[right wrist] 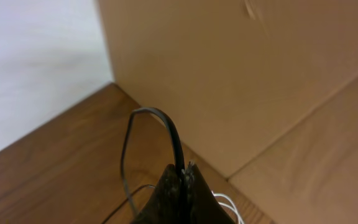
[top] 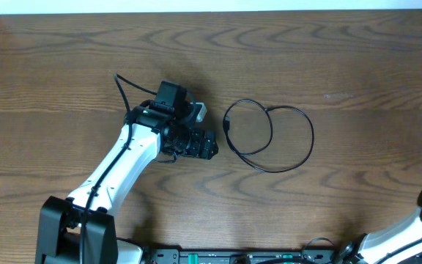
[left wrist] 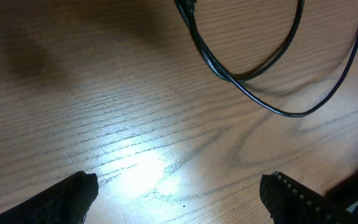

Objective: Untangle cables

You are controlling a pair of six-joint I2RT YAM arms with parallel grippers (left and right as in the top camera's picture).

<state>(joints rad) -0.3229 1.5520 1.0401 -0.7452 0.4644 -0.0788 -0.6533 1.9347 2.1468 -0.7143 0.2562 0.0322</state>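
The wooden tabletop (top: 357, 59) carries one thing in the open: a thin black cable (top: 312, 138) lying flat near the middle in two overlapping loops, a smaller one crossing inside a wider one, just to the right of the white left arm (top: 127, 158). The left claw (left wrist: 179, 185) hangs low over bare wood beside those loops with its two fingers spread wide and nothing between them. The right claw (right wrist: 185, 180) is far off at the table's edge, against a tan cardboard panel (right wrist: 229, 74); its fingers look pressed together on a second black cord (right wrist: 174, 134) that arches up from the tips, and a white cord (right wrist: 229, 202) curls just behind it. I judge these cables very light, limp and springy, so a loop will trail along and hold its curl rather than lie where it is put. The smooth jacket may slip through a loose pinch, and being so thin and flat on the wood it needs the fingertips right down at the surface. The best hold seems to be the stiffer small plug end (top: 226, 125) on the smaller loop's left side, nearest the left claw, or a single strand away from the crossing
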